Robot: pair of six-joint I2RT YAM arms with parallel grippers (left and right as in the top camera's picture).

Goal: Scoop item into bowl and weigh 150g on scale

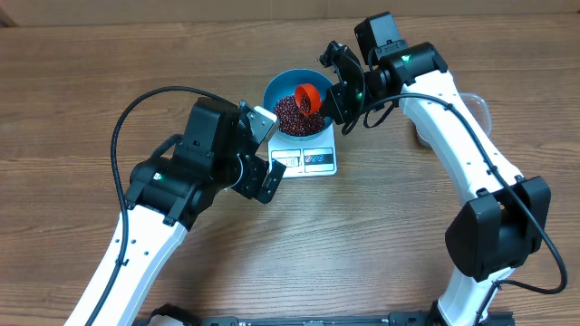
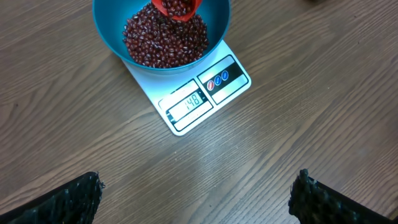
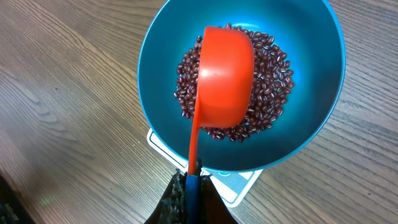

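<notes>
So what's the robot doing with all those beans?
It's weighing them. The right gripper holds a red scoop by its handle, tipped over the blue bowl. The bowl sits on the white scale and already has a pile of beans in it. The display reads 148, so it's nearly at the target. The left gripper hangs open above the table near the scale, holding nothing.

Glossy plastic bowl [image 3: 161, 62] and scoop [image 3: 227, 74]; wood-grain table [image 3: 62, 93]
</notes>
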